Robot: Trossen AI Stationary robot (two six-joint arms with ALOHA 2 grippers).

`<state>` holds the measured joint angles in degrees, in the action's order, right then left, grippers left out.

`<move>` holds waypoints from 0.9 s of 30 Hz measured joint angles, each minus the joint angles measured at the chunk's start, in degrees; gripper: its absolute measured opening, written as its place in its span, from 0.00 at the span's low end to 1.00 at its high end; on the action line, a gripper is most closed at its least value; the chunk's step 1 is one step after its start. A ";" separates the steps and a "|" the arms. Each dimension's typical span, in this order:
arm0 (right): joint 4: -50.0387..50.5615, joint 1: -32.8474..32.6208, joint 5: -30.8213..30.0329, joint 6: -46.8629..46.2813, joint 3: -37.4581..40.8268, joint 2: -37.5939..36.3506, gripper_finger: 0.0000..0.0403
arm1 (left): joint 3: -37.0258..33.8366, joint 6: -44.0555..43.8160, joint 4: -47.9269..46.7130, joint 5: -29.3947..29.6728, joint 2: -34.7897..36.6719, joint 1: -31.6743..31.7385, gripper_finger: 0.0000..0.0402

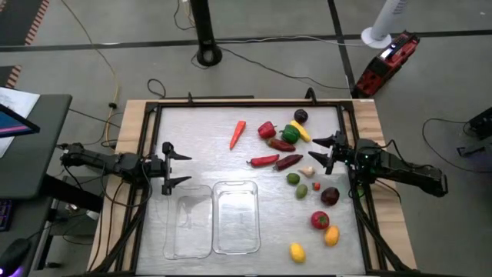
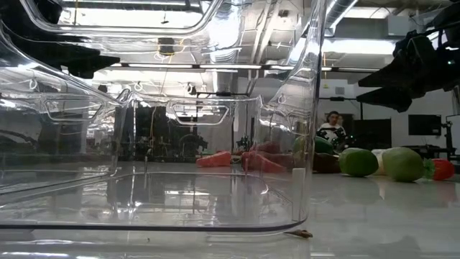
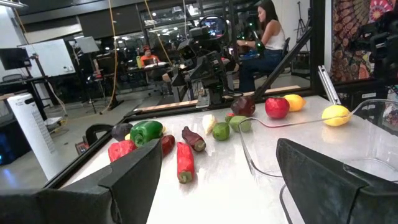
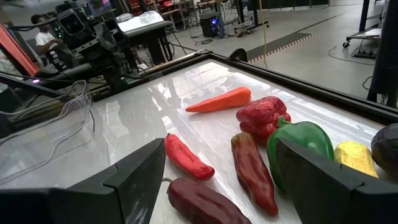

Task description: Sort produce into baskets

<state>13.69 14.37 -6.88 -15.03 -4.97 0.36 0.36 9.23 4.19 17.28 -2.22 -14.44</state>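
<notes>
Both jaws open – baskets (image 1: pixel 211 217) empty, produce (image 1: pixel 296 165) heaped by right gripper (image 1: pixel 324 154)

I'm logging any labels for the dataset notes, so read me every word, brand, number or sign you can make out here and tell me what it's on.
None can be read.
The two clear plastic rectangular bins and the small toy fruits and vegetables carry no lettering.
White board in the room behind: marks too blurred to read.
Red and black case on the floor: any label too small.
</notes>
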 joint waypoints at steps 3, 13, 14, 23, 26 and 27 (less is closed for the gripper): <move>0.00 0.01 -0.01 0.00 0.01 -0.01 0.81 | 0.02 -0.16 0.00 0.00 -0.02 0.00 0.76; -0.02 0.01 -0.02 0.00 0.00 -0.01 0.81 | 0.01 -17.24 0.07 0.49 0.00 0.02 0.76; -0.02 0.00 -0.02 0.15 0.02 -0.01 0.81 | 0.01 -17.47 0.07 0.21 0.00 0.02 0.76; -8.79 0.02 -2.39 6.22 0.54 0.04 0.81 | 1.46 -20.28 1.58 -1.79 0.03 0.02 0.76; -16.88 0.02 -2.44 7.35 0.37 -0.02 0.81 | 1.60 -21.79 3.01 -1.18 -0.07 0.10 0.76; -19.38 0.02 -2.42 7.78 0.37 -0.02 0.81 | 1.60 -22.21 3.05 -0.18 -0.43 0.23 0.76</move>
<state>-5.69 14.39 -9.30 -7.25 -4.60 0.34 1.96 -12.98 7.23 17.10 -2.66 -14.20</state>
